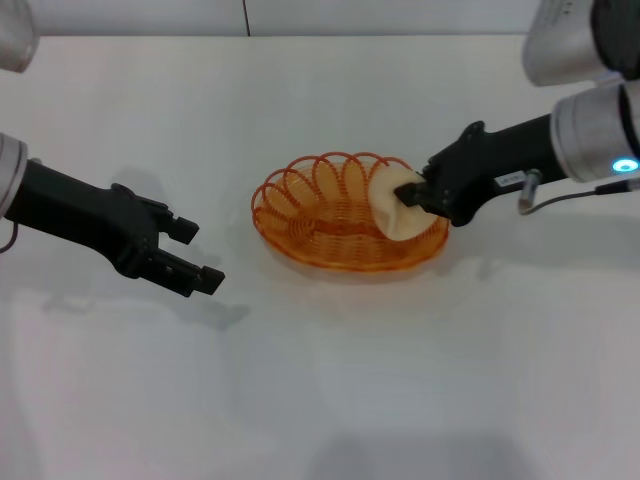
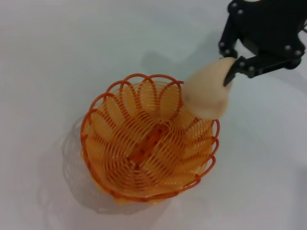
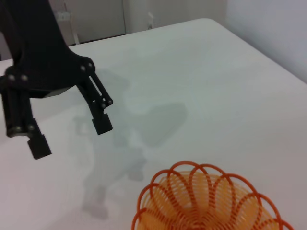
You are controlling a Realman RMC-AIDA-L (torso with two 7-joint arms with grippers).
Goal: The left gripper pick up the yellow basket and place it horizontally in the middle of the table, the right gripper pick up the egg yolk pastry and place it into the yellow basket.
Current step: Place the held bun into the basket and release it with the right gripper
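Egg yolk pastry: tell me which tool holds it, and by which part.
The right gripper holds the egg yolk pastry, pinched at its upper end, over the rim of the yellow basket. The left gripper is open and holds nothing.

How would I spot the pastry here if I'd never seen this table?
Find the orange wire basket mid-table. At its right rim, the right end effector grips the pastry, a pale cream lump, the only soft, matte thing there.
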